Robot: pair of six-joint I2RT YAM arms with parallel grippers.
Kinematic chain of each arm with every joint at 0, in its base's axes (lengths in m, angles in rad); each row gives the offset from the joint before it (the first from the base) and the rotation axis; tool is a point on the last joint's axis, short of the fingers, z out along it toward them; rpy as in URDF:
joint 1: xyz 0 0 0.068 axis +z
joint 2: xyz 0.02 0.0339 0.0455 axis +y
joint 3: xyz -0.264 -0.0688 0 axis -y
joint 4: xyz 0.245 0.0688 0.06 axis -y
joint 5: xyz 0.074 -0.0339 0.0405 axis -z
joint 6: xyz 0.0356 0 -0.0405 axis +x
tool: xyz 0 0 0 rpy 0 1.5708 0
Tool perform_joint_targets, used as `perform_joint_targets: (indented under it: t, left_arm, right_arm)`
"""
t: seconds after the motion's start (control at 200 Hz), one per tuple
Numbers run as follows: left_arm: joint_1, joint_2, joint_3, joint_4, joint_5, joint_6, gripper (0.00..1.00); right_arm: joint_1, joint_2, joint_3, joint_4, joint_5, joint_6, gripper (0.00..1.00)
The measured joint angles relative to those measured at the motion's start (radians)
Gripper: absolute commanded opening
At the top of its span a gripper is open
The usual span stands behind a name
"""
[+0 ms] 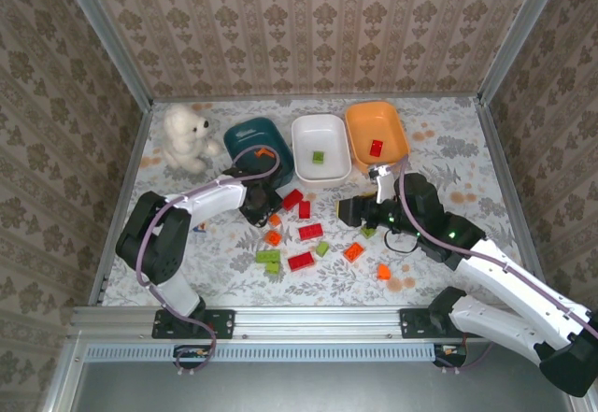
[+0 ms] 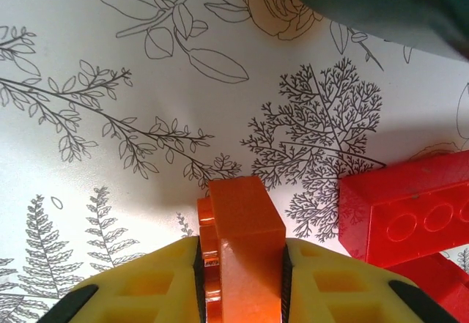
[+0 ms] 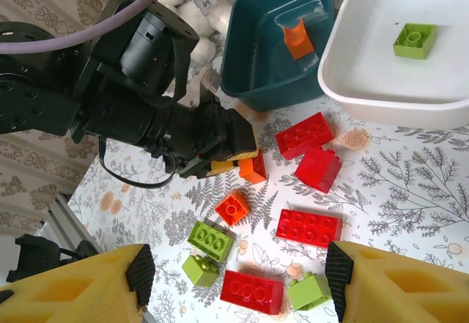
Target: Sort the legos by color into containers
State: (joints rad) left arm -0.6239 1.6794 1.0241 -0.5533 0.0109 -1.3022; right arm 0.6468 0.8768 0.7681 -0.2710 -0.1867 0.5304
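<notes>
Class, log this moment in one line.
left claw: shut on orange lego; right claw: open over loose legos; teal dish: orange brick; white dish: green brick; orange dish: red brick

Orange brick [image 2: 242, 242]: smooth moulded plastic, glossy, with bright highlights on its top face. Red brick [image 2: 407, 209]: the same shiny plastic, studs crisply moulded. Fingers [image 2: 139, 290] of the left gripper [image 2: 240, 268]: yellow plastic of duller, satin sheen, edged in matt black. Table cover [image 2: 110, 154]: white matt sheet printed with fine botanical line drawings; whether cloth or paper cannot be told. Teal container [image 3: 253, 45] and white container [image 3: 374, 52]: smooth, glossy plastic. Plush bear [image 1: 187, 136]: white fuzzy cloth. Frame rail [image 1: 299, 320]: bare brushed metal. Arm housing [image 3: 146, 118]: matt black.
</notes>
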Motion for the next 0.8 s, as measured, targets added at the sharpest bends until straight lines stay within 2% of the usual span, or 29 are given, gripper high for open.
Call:
perform_joint_targets:
  t: [0.025,0.045,0.095,0.28,0.515,0.675,0.8]
  left_arm:
    - [-0.002,0.0,0.0,-0.001,-0.001,0.0,0.27]
    - [-0.003,0.0,0.001,-0.003,-0.001,0.0,0.22]
    - [-0.003,0.0,0.005,-0.008,-0.004,0.002,0.2]
    - [-0.01,-0.006,0.035,-0.085,-0.043,0.025,0.2]
    - [-0.01,-0.106,0.219,-0.222,-0.135,0.145,0.2]
    - [0.067,-0.109,0.356,-0.255,-0.173,0.25,0.19]
    - [0.151,-0.019,0.447,-0.263,-0.173,0.328,0.19]
  right_arm:
    - [0.0,0.0,0.0,0.0,0.001,0.0,0.66]
    - [0.0,0.0,0.0,0.0,0.002,0.0,0.65]
    - [0.0,0.001,0.0,0.0,0.003,0.0,0.65]
    - [0.0,0.023,0.0,0.0,0.006,0.0,0.65]
    - [0.0,0.036,0.024,-0.002,0.006,0.0,0.65]
    - [0.0,0.07,0.057,0.001,0.006,-0.001,0.65]
    - [0.0,0.117,0.084,0.002,0.005,-0.001,0.65]
